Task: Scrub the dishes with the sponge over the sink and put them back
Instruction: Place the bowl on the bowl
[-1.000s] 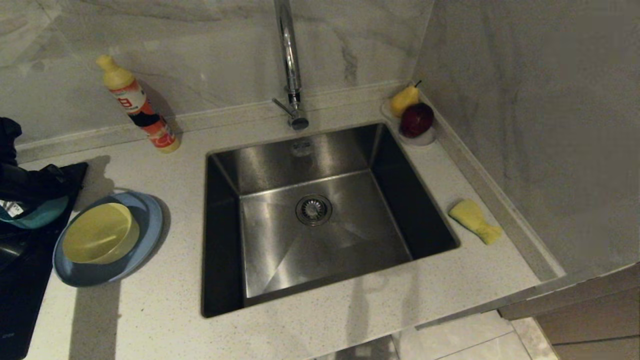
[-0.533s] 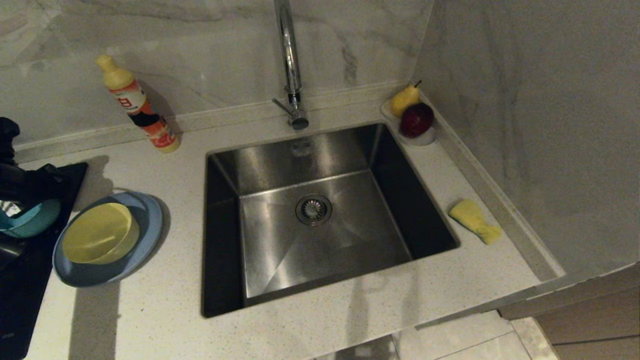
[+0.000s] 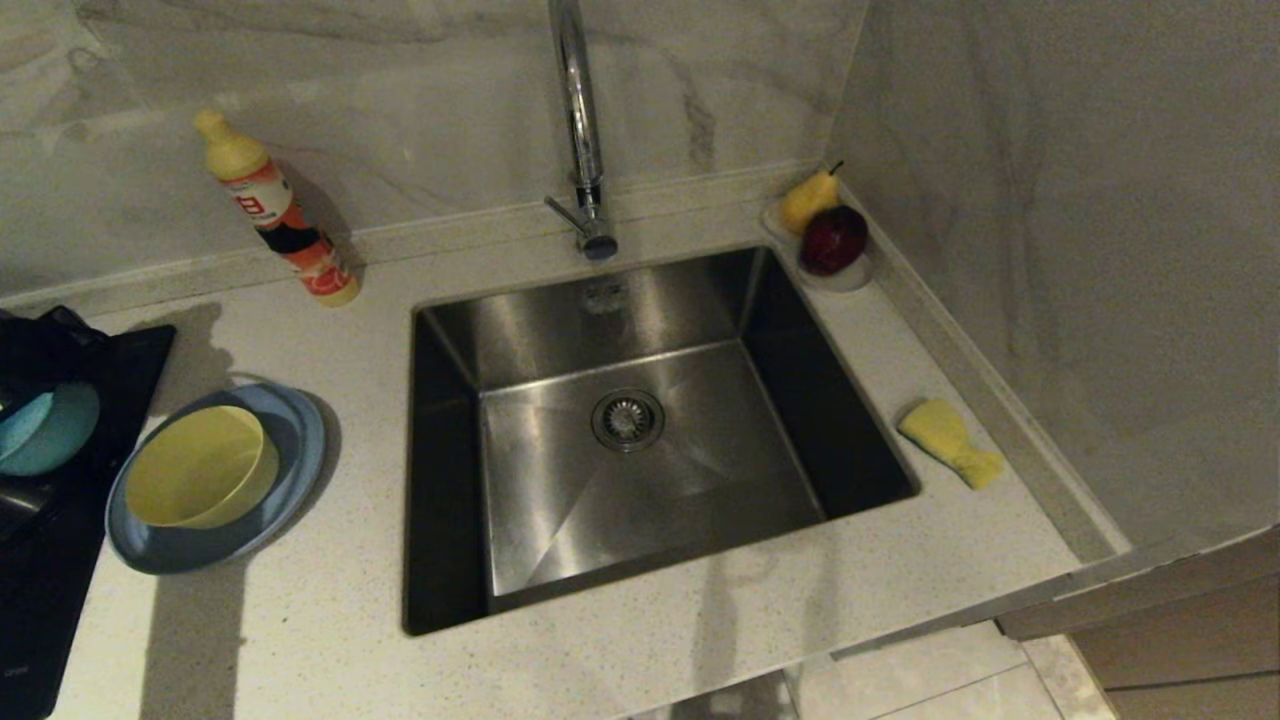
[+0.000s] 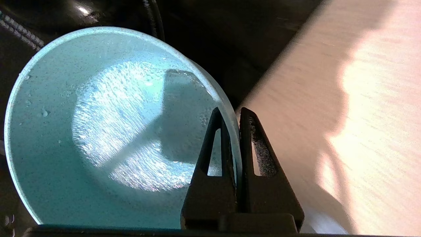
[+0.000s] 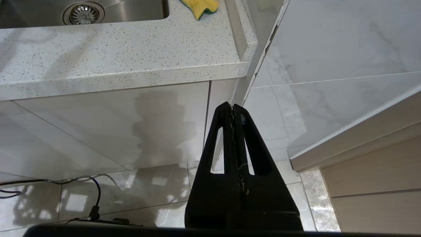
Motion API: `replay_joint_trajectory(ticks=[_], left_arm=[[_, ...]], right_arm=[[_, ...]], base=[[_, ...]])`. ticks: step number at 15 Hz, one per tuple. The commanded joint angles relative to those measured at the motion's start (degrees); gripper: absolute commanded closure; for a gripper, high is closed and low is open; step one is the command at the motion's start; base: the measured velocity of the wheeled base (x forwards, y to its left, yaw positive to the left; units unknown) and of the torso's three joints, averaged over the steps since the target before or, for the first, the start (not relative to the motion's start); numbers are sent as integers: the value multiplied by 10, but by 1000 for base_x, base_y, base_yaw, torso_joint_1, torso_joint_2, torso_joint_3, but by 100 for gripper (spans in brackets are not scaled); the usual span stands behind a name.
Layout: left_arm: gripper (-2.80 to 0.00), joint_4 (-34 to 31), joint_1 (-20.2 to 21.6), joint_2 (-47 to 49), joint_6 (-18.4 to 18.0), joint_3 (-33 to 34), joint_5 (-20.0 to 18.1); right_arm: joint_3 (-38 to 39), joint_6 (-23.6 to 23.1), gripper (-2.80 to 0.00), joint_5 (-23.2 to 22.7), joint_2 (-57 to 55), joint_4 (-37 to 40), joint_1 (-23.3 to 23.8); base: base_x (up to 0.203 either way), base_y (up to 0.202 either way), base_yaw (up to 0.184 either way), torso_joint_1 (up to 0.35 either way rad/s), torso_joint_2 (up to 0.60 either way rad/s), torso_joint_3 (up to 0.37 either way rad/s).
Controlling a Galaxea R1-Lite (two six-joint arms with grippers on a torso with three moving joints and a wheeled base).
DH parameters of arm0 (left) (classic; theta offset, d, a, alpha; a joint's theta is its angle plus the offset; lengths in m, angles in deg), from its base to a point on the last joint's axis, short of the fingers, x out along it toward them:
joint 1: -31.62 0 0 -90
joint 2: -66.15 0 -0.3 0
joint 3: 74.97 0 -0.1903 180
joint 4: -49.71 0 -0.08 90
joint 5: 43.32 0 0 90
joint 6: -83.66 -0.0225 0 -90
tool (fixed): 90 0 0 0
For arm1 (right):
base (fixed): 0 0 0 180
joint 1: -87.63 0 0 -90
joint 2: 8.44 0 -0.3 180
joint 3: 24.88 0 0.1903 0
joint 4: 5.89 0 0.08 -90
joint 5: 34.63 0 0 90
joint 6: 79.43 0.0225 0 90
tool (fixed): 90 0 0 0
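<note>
Left tool [image 4: 232, 115] pinched shut on teal bowl [image 4: 98, 131] rim, first dish in hand; right tool [image 5: 233, 108] shut, empty, parked below bench [image 5: 115, 52]; next, presumably: carry bowl over sink [image 3: 640, 420], fetch sponge [image 3: 950, 440].

The sink [image 3: 640, 470] is brushed stainless steel with a dull sheen; its faucet [image 3: 578, 120] is polished chrome. The counter [image 3: 300, 620] is pale speckled stone, smooth. Glossy marbled tile covers the wall [image 3: 1050, 250]. The teal bowl [image 4: 98, 131] is matte plastic with a finely grained inside, its rim between the left gripper [image 4: 230, 113]'s black plastic fingers. The sponge [image 3: 948, 440] looks soft and porous.
</note>
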Motion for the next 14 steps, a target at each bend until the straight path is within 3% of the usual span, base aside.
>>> replay_joint_trajectory(ticks=[1, 4, 8, 11, 13, 14], left_arm=[[0, -24, 0, -70, 14, 0, -34], [0, -62, -35, -131, 35, -1, -70], [0, -122, -146, -177, 71, 1, -65], [0, -129, -211, -172, 84, 18, 1], [0, -126, -235, -156, 82, 28, 54], [0, -126, -238, -149, 80, 30, 61]], right_arm=[[0, 0, 0, 0, 0, 0, 0], [0, -1, 0, 0, 1, 0, 0], [0, 0, 0, 0, 0, 0, 0], [0, 0, 0, 0, 1, 0, 0], [0, 0, 0, 0, 0, 0, 0], [0, 0, 0, 0, 1, 0, 0]], base=[[0, 0, 0, 0, 0, 0], [0, 0, 0, 0, 0, 0], [0, 0, 0, 0, 0, 0], [0, 0, 0, 0, 0, 0], [0, 0, 0, 0, 0, 0], [0, 0, 0, 0, 0, 0]])
